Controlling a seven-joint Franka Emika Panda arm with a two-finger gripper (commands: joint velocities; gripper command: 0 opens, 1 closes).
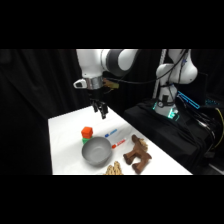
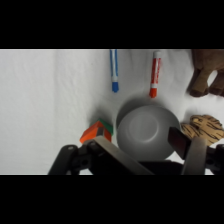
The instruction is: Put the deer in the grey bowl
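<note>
Orange block [image 1: 87, 132]: left of bowl, on top of green block
Grey bowl [image 1: 97, 151]: empty, near table front
Blue marker [image 1: 111, 133], red marker [image 1: 118, 144]: between bowl and deer
Deer [image 1: 137, 155]: on table right of bowl, apart from it; judged soft, light, squashy; grip across torso
Gripper [image 1: 102, 111]: raised above table, fingers parted, holding nothing, touching nothing

The grey bowl [image 2: 146, 129] looks smooth with a matte finish; the deer [image 1: 137, 154] is plush cloth.
</note>
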